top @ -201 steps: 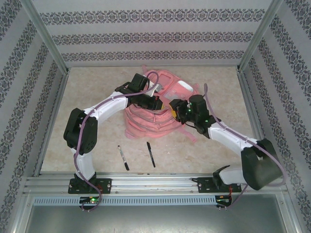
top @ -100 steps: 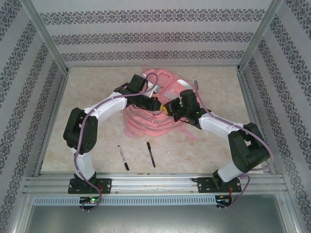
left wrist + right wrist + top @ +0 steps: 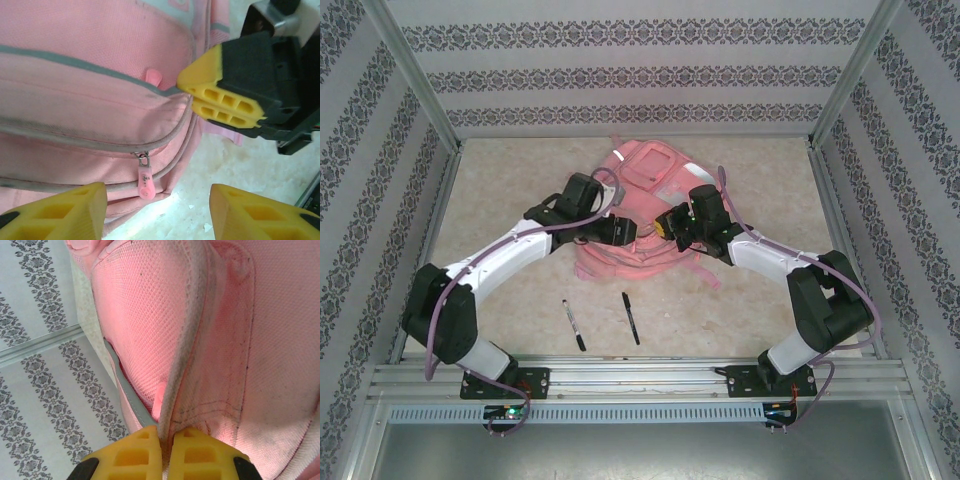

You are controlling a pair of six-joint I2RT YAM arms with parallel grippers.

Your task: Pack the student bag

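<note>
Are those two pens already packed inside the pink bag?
No, the left pen and the right pen lie on the table, in front of the student bag.

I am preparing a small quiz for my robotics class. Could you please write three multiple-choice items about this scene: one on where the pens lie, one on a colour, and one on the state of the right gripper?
1. Where do the two pens lie relative to the student bag?
A. on top of it
B. on the table, on its near side
C. behind it, by the far wall

2. What colour is the zip pull in front of the left gripper?
A. pink
B. black
C. green

3. The right gripper is:
A. open above the table
B. shut on a pen
C. shut on the bag's piped edge

Answers:
1 B: both pens rest on bare table nearer the arms.
2 A: the pull matches the pink fabric.
3 C: its yellow fingers pinch the seam between them.
</note>
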